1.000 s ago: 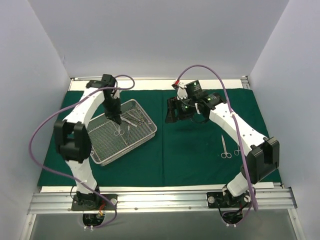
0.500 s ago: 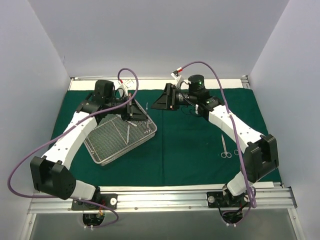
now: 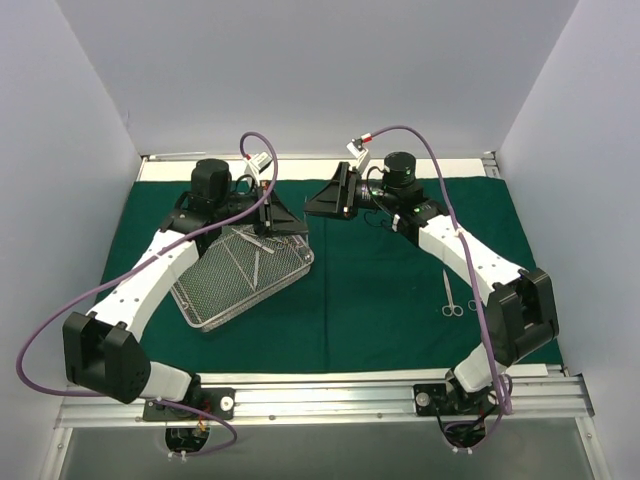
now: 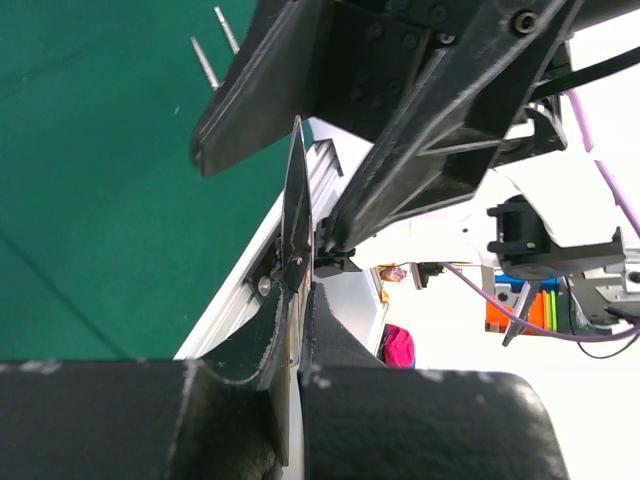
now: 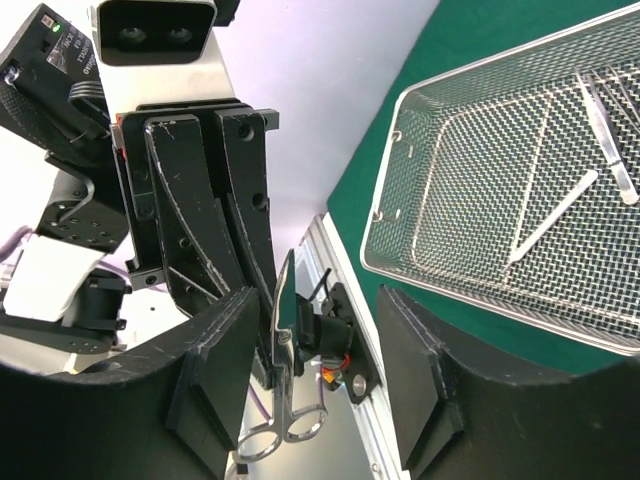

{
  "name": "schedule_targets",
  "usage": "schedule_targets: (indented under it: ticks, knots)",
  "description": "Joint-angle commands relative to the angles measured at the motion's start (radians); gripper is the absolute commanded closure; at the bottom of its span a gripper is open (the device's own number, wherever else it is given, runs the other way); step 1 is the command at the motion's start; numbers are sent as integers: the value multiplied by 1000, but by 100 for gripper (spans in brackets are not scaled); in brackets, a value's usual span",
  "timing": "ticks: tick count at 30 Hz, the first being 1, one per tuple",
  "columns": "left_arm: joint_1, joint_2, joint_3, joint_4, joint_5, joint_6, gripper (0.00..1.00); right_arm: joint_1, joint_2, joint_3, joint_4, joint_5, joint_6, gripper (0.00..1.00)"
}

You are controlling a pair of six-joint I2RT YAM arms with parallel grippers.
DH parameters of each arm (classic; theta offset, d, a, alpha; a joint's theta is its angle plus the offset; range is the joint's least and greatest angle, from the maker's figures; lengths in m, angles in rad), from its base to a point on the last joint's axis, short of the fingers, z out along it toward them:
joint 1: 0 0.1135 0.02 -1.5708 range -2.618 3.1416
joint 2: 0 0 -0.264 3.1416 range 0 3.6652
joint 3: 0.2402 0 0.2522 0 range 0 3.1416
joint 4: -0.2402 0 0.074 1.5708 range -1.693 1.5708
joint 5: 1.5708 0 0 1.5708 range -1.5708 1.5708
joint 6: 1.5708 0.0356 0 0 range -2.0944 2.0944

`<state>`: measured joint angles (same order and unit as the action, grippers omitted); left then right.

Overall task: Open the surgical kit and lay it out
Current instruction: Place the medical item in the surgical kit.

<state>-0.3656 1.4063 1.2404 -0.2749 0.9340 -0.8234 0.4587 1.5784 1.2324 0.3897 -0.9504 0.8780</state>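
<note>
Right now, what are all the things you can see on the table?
green cloth: one, dark green, spread over the table
mesh tray: one, silver, on the cloth's left half
slim instruments: several, shiny steel, lying in the tray
loose scissors: two pairs, steel, on the cloth's right side
held scissors: one pair, steel, up in the air between the arms
cables: two, purple, one along each arm
left claw: one, black, shut on the held scissors
right claw: one, black, open, a finger on either side of the held scissors
</note>
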Motion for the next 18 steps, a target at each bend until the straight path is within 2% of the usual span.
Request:
schedule_targets:
  ticks: [1,15,18]
  knots:
    - [-12,-3,8,121,37,-43,98,0,-44,-1,86,-47,22,50]
    - [-19,36,4,209,57,-97,98,12,-21,-44,267,-94,144,64]
    - [-19,42,1,220,61,-102,98,17,-15,-45,281,-111,153,73]
